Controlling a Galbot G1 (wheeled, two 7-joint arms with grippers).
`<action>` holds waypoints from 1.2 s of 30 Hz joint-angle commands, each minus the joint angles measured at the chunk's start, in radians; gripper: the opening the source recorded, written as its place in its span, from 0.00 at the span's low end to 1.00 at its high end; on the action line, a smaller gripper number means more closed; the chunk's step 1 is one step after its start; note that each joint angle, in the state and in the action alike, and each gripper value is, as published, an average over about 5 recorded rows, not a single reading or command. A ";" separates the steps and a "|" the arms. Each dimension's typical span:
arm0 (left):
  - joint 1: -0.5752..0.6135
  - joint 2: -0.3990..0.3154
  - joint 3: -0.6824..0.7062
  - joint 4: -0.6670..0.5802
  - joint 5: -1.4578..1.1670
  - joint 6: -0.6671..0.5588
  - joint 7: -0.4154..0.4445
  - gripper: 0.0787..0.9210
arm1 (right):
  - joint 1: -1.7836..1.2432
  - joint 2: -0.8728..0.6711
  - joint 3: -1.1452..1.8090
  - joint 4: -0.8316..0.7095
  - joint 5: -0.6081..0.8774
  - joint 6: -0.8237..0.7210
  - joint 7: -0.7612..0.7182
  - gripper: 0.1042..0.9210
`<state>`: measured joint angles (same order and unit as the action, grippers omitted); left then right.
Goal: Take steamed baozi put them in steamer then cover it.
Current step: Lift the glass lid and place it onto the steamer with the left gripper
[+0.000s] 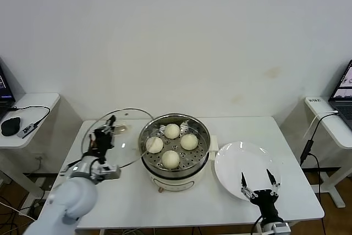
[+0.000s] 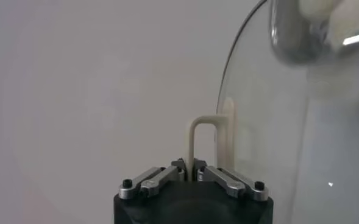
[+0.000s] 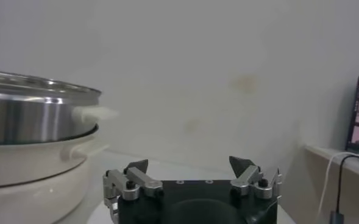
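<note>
From the head view, four small, smooth cream-white steamed baozi (image 1: 172, 131) are sitting on the perforated tray of the round shiny steel steamer (image 1: 175, 170) on its cream electric base, mid-table. The left gripper (image 1: 104, 134) is holding the round clear glass cover (image 1: 127, 136) tilted in the air, just left of the pot, its right edge near the pot's rim. The right gripper (image 1: 257, 182) is idling with its fingers spread wide over the near edge of the empty flat white plate (image 1: 236, 158), right of the steamer. A judgement: since the lid is hanging at a slant, its lower edge may be catching the steel rim or pressing a bun if it is swung across too low.

In the left wrist view, the left gripper (image 2: 193, 173) is pinching the cover's (image 2: 289, 122) cream oblong handle (image 2: 203, 143) with closed fingers. Only a thin loop is being held, so the heavy glass may be twisting or slipping in the grip.

In the right wrist view, the right gripper (image 3: 191, 169) is standing open, holding nothing, with the steamer (image 3: 33, 119) beside it; there it is posing little risk.
</note>
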<state>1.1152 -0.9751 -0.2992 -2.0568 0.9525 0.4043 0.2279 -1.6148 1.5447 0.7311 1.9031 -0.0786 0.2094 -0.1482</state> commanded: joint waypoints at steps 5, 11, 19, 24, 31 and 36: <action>-0.178 -0.203 0.270 0.030 0.377 0.116 0.171 0.07 | 0.020 0.022 -0.033 -0.043 -0.085 0.001 0.011 0.88; -0.203 -0.296 0.313 0.077 0.417 0.133 0.193 0.07 | 0.022 0.030 -0.022 -0.056 -0.122 0.008 0.023 0.88; -0.232 -0.371 0.354 0.147 0.429 0.138 0.191 0.07 | 0.018 0.031 -0.019 -0.066 -0.123 0.014 0.026 0.88; -0.233 -0.422 0.372 0.197 0.455 0.134 0.181 0.07 | 0.020 0.031 -0.016 -0.071 -0.121 0.017 0.026 0.88; -0.223 -0.457 0.371 0.235 0.500 0.117 0.168 0.07 | 0.020 0.028 -0.009 -0.074 -0.119 0.019 0.026 0.88; -0.200 -0.467 0.358 0.238 0.539 0.099 0.159 0.07 | 0.020 0.028 -0.011 -0.075 -0.118 0.020 0.025 0.88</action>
<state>0.9079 -1.3893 0.0456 -1.8560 1.4222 0.5128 0.3867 -1.5963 1.5714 0.7218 1.8316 -0.1915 0.2289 -0.1240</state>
